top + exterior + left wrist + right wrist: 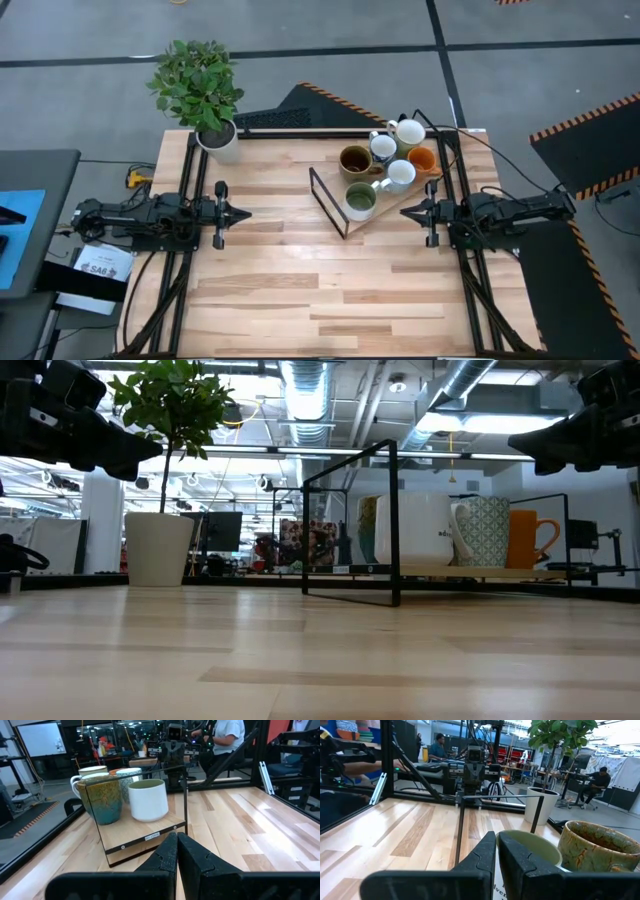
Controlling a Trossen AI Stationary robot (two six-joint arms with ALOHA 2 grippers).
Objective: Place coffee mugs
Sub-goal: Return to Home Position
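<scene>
All six mugs [399, 175] sat on the shelf [328, 203]. Right gripper [405, 211] was empty with fingers together, just beside the shelf. Left gripper [243, 212] was likewise pressed together, well apart across the shelf. Right arm nearer; likely nothing left to place.

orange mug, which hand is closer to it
Right. The right hand sits a short way off the orange mug, on the same side of the shelf. The left hand is across the table, beyond the shelf's opposite end.
</scene>
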